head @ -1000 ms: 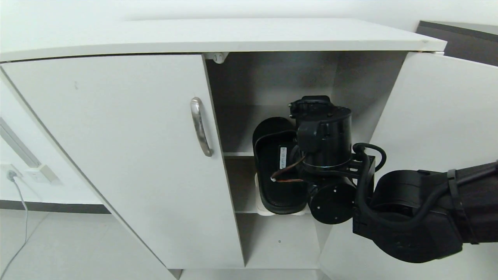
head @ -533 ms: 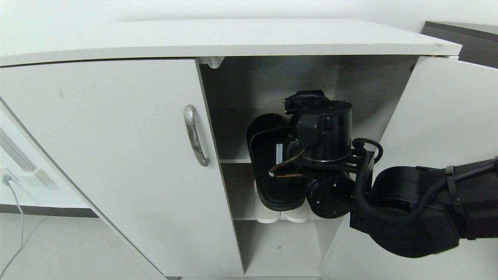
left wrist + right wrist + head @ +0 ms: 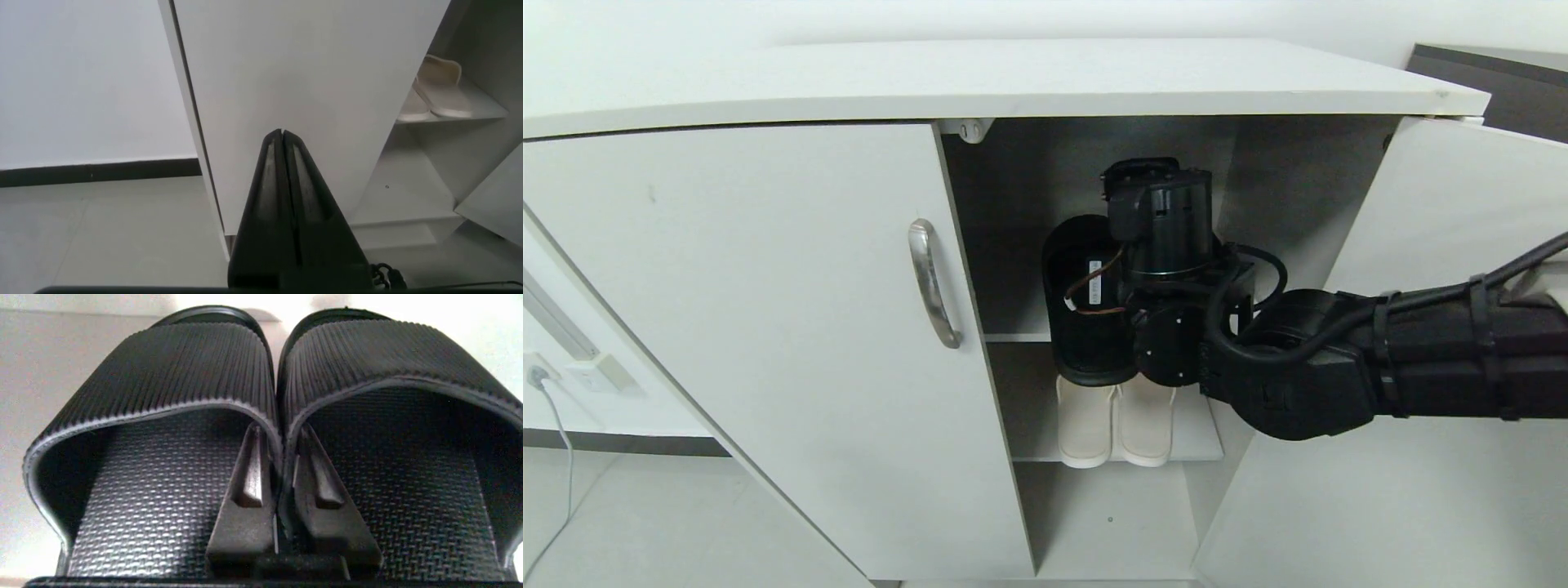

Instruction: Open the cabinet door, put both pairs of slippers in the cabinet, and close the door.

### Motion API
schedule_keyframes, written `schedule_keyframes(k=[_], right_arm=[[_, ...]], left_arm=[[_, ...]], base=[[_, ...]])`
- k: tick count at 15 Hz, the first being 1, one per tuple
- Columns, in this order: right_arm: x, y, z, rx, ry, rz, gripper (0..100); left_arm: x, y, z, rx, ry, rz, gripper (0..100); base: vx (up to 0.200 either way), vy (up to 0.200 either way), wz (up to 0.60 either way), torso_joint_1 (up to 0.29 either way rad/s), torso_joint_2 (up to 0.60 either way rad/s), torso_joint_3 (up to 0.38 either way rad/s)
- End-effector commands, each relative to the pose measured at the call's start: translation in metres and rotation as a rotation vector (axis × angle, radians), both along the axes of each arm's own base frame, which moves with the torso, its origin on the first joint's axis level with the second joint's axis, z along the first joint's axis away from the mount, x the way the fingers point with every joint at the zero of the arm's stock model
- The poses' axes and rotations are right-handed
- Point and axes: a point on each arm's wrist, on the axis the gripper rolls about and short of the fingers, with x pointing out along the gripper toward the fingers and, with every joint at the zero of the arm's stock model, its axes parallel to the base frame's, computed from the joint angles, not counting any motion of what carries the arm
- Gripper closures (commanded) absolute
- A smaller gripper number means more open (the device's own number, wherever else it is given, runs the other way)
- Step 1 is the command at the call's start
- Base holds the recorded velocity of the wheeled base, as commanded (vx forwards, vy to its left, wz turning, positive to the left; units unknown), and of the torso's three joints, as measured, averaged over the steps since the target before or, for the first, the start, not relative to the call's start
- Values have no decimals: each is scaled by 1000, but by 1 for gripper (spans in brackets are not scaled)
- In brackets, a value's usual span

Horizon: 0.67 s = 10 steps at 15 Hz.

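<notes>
1. The right gripper (image 3: 280, 437) pinches the inner straps of the black slippers (image 3: 196, 400), holding them inside the cabinet (image 3: 1013, 73) at upper shelf (image 3: 1017, 336) level.
2. The left gripper (image 3: 282, 139) is closed on nothing, low near the left door (image 3: 768, 327).
3. Done: the right door (image 3: 1437, 245) is open and the white slippers (image 3: 1115, 425) are shelved. Left to do: release the black slippers and close the door.
4. Within the last second the arm has raised the black slippers and carried them farther in, uncovering the white slippers.

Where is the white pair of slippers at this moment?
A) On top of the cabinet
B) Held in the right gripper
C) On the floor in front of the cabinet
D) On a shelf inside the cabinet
D: the white slippers lie side by side on a shelf inside the cabinet, below the black slippers that the right gripper holds.
</notes>
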Motion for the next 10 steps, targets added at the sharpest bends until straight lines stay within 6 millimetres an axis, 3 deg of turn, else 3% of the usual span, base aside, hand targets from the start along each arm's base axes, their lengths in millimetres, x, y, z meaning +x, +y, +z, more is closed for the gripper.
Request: schedule_keyframes(k=[1,10], right_arm=[[13,6,-6,-4,3,-16,100],[35,4,0,24,5,-55,100]], left_arm=[[0,0,0,0,0,0,100],[0,0,0,0,2,0,100]], base=[[0,0,0,0,0,0],[0,0,0,0,0,0]])
